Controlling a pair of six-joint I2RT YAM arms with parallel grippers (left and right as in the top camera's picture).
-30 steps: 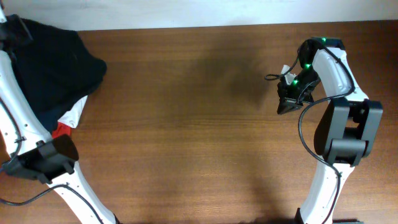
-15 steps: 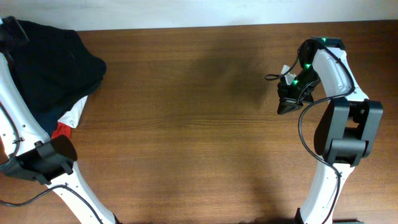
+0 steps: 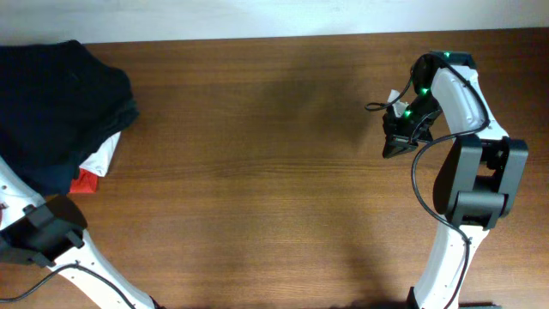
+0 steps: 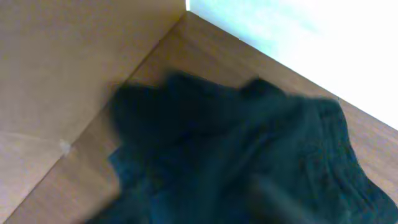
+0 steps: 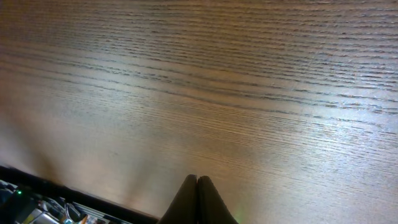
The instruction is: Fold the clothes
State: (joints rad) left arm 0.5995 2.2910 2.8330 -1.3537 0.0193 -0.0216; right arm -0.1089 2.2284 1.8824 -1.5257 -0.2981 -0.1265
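Note:
The clothes (image 3: 69, 86), a black soft garment, lie bunched in a dark heap at the table's far left corner, running off the left edge. In the left wrist view the same black fabric (image 4: 249, 137) fills the lower frame, blurred. My left gripper's fingers do not show clearly there, and it is outside the overhead view. My right gripper (image 3: 396, 148) hovers over bare wood at the right, far from the clothes. Its fingertips (image 5: 198, 180) are pressed together with nothing between them.
Navy-blue fabric (image 3: 47, 176) lies at the heap's near side, and a small white-and-red piece (image 3: 96, 163) pokes out beside it. The left arm's base link (image 3: 43, 232) sits at the near left. A beige panel (image 4: 56, 68) borders the table's left side.
The left gripper, which was at the heap's far left corner, has moved out of the overhead view. The black fabric has settled lower and flatter. The right arm has not moved.

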